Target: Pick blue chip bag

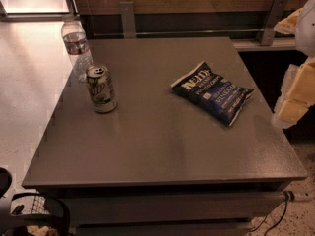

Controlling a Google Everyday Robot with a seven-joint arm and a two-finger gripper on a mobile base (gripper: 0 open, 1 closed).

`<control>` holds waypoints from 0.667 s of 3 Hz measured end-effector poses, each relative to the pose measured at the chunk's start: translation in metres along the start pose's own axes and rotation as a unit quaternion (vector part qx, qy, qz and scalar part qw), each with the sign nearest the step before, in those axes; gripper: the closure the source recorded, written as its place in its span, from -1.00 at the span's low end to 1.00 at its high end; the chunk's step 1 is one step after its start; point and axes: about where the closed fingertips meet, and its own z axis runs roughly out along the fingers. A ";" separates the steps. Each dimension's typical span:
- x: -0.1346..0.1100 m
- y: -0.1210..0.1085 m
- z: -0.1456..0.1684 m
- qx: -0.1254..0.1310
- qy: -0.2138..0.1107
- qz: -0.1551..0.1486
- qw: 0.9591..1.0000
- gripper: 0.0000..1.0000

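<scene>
The blue chip bag [212, 92] lies flat on the grey table [147, 146], right of the middle, with its white lettering facing up and its long side running diagonally. My gripper [297, 95] is at the right edge of the camera view, a white and pale yellow shape beyond the table's right side. It is to the right of the bag, apart from it, and holds nothing that I can see. Part of it is cut off by the picture's edge.
A silver and green drink can [101, 88] stands upright at the table's left. A clear plastic water bottle [76, 45] stands just behind it near the back left corner. A rail with metal brackets [127, 19] runs along the wall behind. A dark wheeled object [34, 215] sits at the lower left on the floor.
</scene>
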 end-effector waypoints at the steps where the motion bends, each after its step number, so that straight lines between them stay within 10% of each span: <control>1: 0.000 0.000 0.000 0.000 0.000 0.000 1.000 -1.00; 2: -0.001 -0.014 0.013 -0.012 -0.008 0.004 1.000 -1.00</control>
